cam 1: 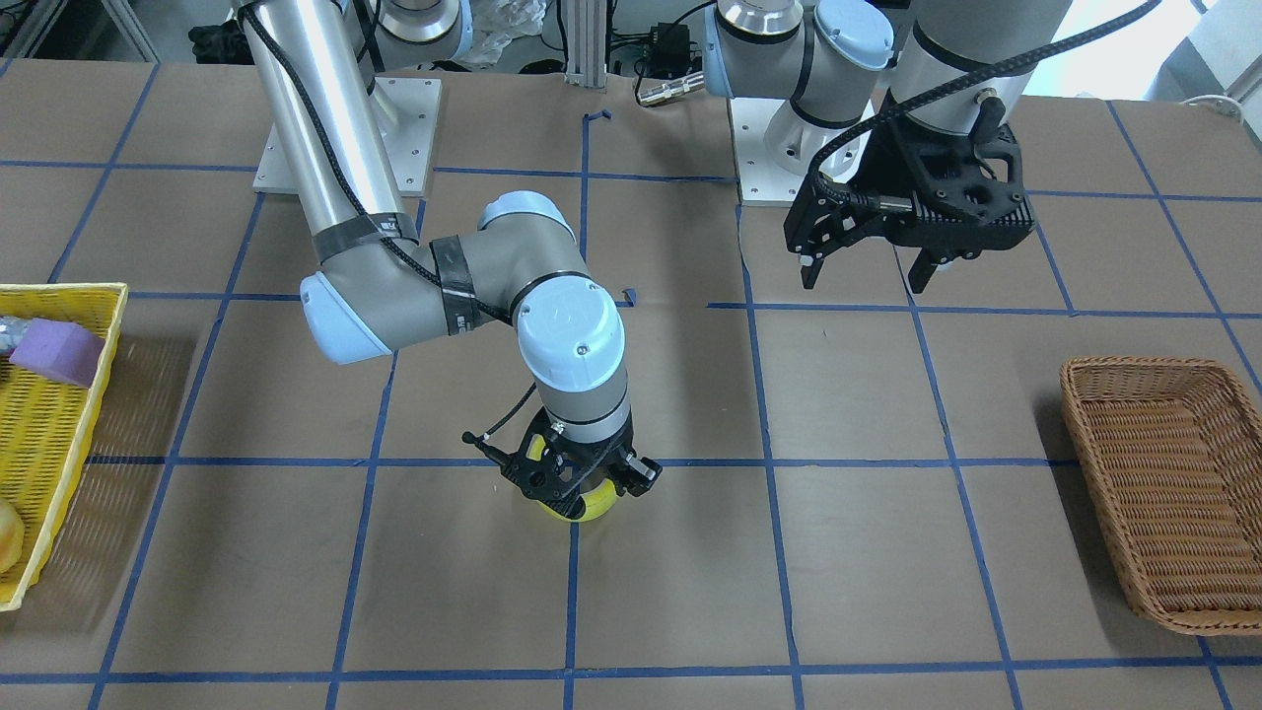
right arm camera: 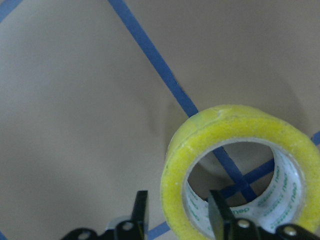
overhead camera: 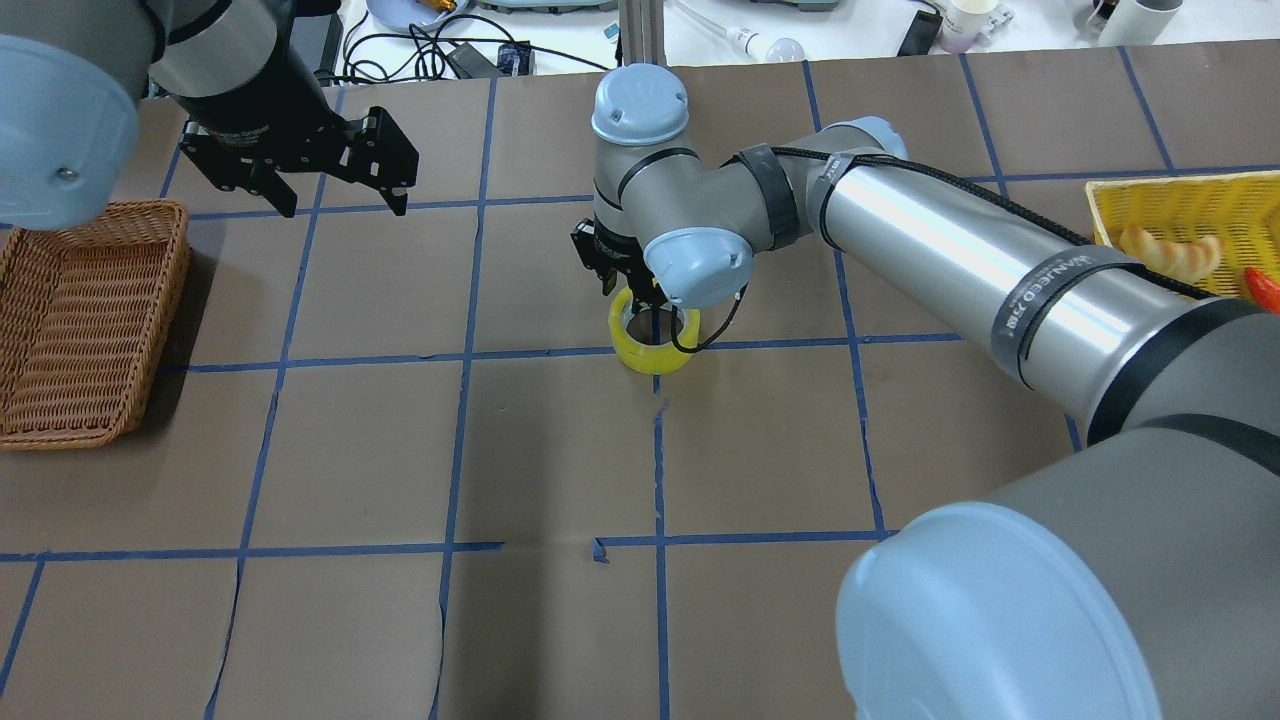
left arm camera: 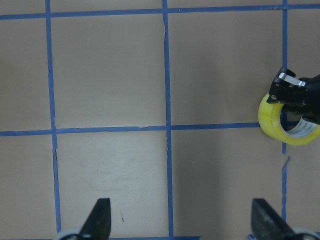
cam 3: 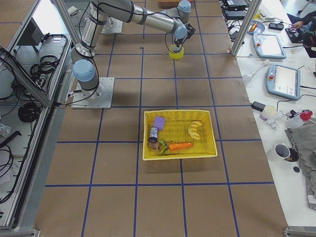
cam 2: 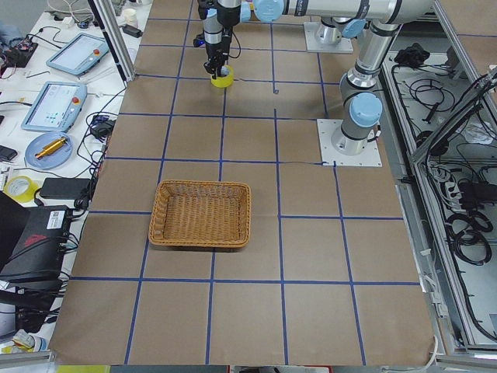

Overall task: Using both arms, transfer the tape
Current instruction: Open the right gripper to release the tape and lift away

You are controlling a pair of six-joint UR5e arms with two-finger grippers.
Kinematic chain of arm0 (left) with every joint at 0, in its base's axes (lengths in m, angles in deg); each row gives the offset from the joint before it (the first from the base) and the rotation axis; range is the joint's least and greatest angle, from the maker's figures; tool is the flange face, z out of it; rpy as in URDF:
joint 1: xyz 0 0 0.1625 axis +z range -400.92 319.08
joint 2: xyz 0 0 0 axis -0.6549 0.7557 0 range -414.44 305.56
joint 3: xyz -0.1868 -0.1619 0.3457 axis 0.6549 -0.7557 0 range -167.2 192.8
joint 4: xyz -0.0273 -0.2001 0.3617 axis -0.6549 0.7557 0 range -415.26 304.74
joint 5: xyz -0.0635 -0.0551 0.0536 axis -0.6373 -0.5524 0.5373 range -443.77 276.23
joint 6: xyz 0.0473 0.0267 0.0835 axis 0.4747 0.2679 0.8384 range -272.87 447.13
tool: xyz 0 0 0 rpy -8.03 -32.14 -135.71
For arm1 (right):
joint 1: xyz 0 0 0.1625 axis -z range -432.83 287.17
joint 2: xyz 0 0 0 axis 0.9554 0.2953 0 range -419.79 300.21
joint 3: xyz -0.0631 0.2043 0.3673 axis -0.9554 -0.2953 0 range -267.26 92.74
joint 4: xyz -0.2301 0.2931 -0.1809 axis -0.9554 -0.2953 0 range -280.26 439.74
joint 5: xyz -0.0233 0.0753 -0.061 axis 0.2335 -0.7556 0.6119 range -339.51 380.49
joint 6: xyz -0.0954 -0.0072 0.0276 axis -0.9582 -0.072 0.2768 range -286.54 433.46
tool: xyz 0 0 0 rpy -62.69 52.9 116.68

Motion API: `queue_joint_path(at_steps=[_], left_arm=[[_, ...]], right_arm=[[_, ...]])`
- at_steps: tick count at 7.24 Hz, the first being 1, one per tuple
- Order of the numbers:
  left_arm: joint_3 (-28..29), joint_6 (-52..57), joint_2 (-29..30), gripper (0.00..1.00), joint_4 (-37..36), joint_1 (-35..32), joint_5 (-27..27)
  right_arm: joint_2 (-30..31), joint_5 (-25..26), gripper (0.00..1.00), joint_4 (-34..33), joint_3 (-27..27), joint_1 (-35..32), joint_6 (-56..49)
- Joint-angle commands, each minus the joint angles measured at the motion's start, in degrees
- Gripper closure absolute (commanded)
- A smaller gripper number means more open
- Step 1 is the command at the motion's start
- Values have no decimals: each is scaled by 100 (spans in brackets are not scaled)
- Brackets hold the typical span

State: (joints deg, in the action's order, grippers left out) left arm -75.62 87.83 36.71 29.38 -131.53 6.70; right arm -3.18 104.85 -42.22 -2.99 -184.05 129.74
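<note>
Yellow and smooth, the tape (right arm camera: 225, 117) could be tipped or let slip if it is lifted by a thin pinch on only one side of its ring. It could also be dropped when it is passed across, since the left gripper (cam 1: 866, 281) is held wide open, high up and well apart from it. The tape is seen low by the brown table (overhead camera: 300, 450), right under the right gripper (right arm camera: 177, 210). One finger is set inside the ring and one outside. The wall is not squeezed tight.
</note>
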Motion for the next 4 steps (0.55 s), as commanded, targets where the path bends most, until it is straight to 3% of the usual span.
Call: queue_joint_path(at_steps=[1, 2, 4], left_arm=[[0, -9, -9, 0, -9, 0, -13], [-9, 0, -27, 0, 0, 0, -30], [-61, -78, 183, 0, -279, -17, -13]], right_arm=[[628, 71, 0, 529, 10, 327, -927], [970, 37, 0, 994, 10, 861, -1370], [1709, 62, 0, 1838, 28, 1811, -3210]])
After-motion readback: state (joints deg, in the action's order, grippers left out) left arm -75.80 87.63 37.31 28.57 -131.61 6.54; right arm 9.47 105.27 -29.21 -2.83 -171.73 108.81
